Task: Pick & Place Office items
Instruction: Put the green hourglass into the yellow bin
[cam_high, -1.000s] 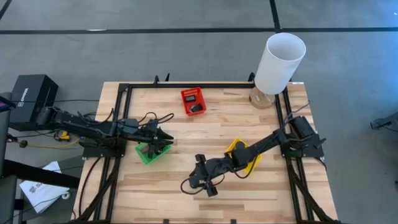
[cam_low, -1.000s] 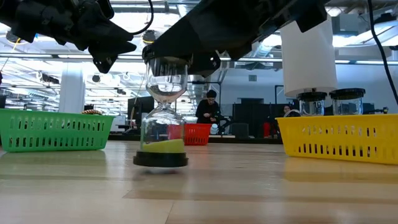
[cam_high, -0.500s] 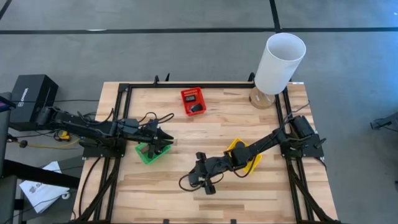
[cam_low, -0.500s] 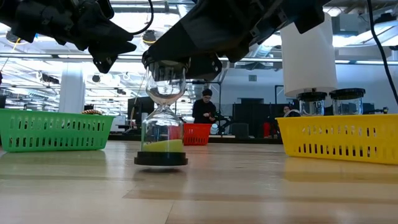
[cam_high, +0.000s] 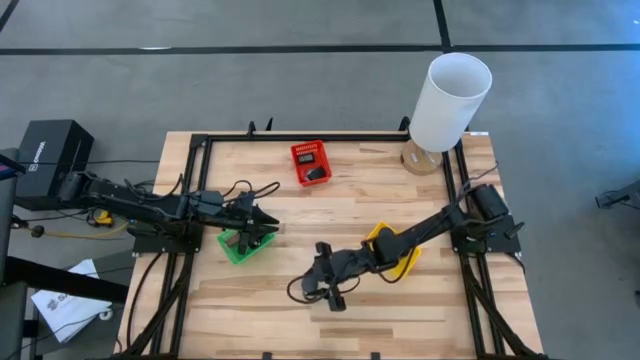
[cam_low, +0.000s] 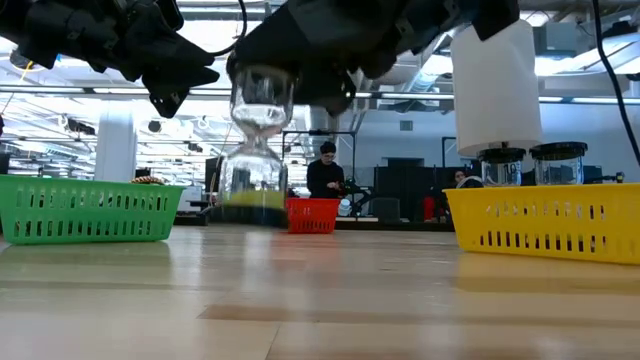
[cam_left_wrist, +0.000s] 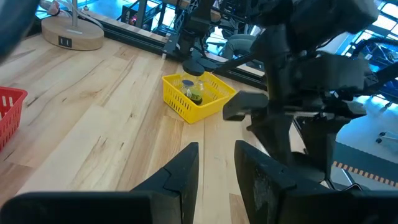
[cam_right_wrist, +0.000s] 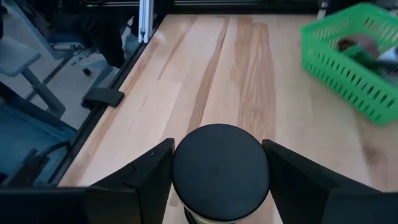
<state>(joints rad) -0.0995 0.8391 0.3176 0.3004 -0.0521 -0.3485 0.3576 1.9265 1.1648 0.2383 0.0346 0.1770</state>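
Hourglass of clear glass (cam_low: 255, 140) with black round end caps and yellow-green sand hangs in the right gripper (cam_right_wrist: 220, 163), clear of the wooden tabletop (cam_low: 330, 300) in the low view, its base level with the distant red basket. The right wrist view shows the two dark fingers (cam_right_wrist: 144, 171) pressed against either side of the upper black cap (cam_right_wrist: 220, 169), so the jaws are clamped on the hourglass. From above, the right gripper (cam_high: 325, 280) sits near the table's front middle, just beside the yellow plastic basket (cam_high: 405, 262), which appears to hold two more glass pieces with dark caps, though they are small in the left wrist view. The left gripper (cam_high: 262, 228) hovers over the green plastic basket (cam_high: 240, 248), its fingers (cam_left_wrist: 180, 177) narrowly parted and gripping nothing. The small red plastic basket (cam_high: 310, 162) lies near the table's far edge, with a dark item inside.
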